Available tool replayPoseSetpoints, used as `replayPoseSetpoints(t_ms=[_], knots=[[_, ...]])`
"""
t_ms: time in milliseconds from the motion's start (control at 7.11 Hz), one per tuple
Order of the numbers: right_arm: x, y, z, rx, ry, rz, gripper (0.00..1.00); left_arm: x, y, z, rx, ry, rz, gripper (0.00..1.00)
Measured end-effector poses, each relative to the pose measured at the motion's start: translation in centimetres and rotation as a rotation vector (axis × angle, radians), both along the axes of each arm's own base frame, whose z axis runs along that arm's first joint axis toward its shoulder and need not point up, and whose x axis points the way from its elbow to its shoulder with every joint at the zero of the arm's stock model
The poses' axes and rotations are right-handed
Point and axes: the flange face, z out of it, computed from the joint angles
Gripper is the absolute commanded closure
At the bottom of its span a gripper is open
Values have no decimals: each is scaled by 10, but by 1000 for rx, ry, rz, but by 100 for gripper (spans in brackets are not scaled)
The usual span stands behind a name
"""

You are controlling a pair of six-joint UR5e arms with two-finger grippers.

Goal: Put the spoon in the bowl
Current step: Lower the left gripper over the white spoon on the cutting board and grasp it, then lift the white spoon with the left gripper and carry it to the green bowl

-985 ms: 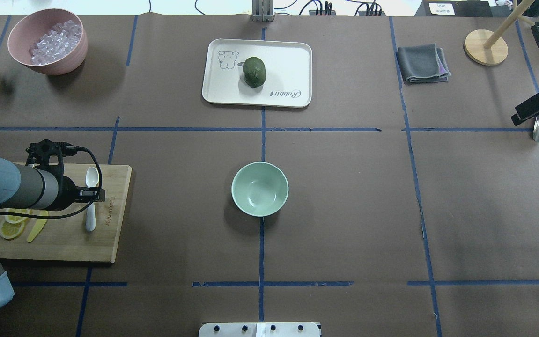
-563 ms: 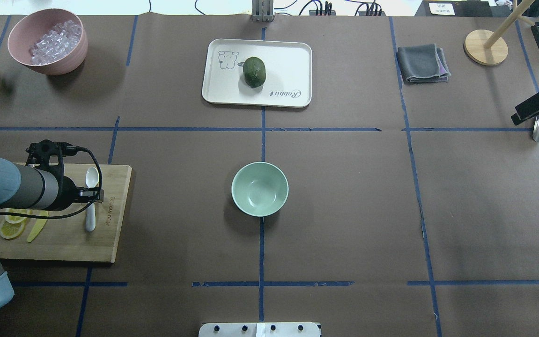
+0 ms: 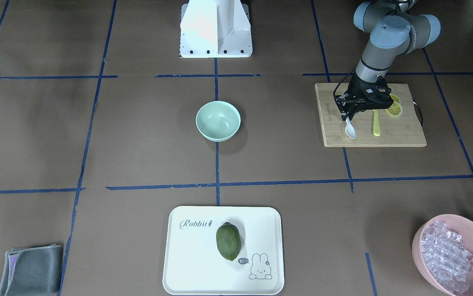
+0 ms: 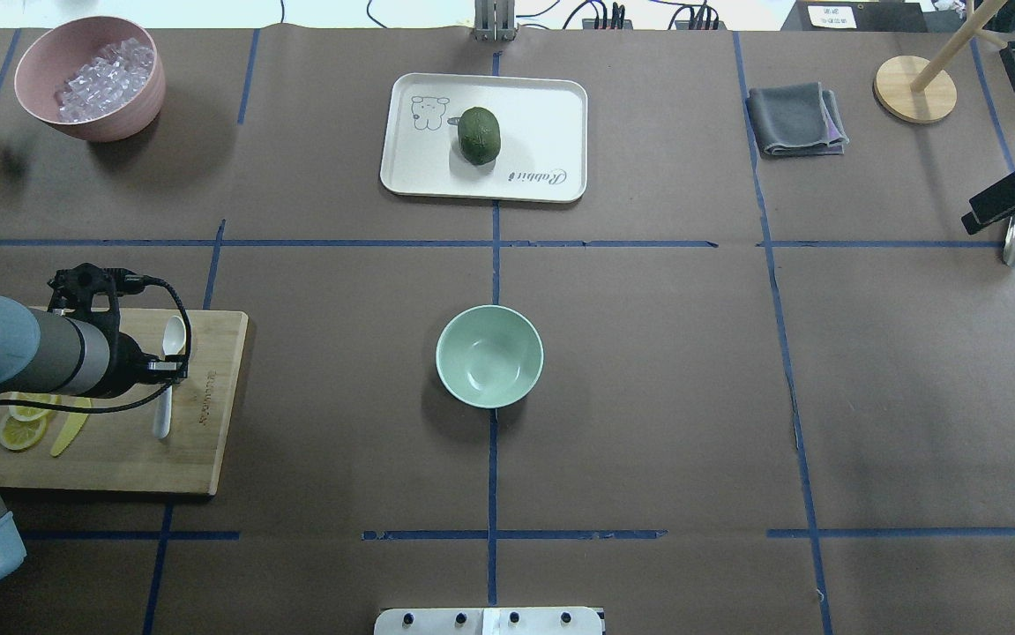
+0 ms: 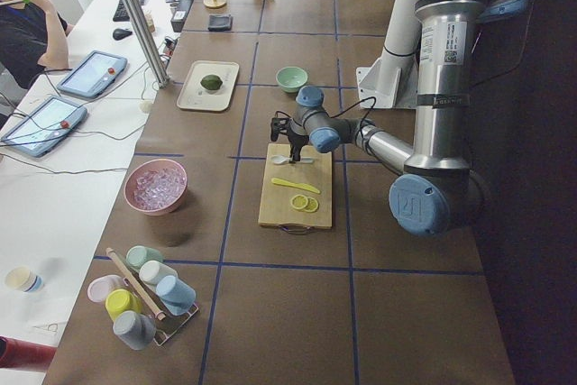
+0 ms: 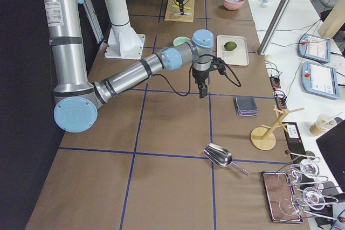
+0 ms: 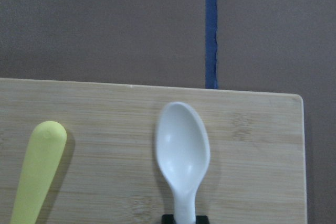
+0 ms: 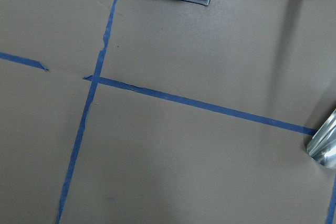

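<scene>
Gripping spoon (image 4: 173, 335) by handle: left hand (image 4: 170, 363), closed snug around it, scoop on or just above wooden board (image 4: 207, 459) at table's left. Mint-green bowl (image 4: 489, 355) mid-table, well apart from spoon. Right hand (image 4: 979, 216) above far right edge; fully open.
</scene>
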Motion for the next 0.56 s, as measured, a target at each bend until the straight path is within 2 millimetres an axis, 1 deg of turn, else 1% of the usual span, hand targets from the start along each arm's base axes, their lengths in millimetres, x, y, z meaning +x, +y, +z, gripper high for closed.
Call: replayPoseSetpoints(t_ms=[141,281,422,563], knots=[[0,0,0,0,0,0,0,-2,2,-5,-13,12,14,100],[0,0,0,0,0,0,0,-6,4,-15,-23,18,21,100],[1,0,1,-2,0,1,0,-10,7,-35,-34,14,26,100],[5,1,3,-6,0,4,0,-10,8,-69,-44,14,33,100]])
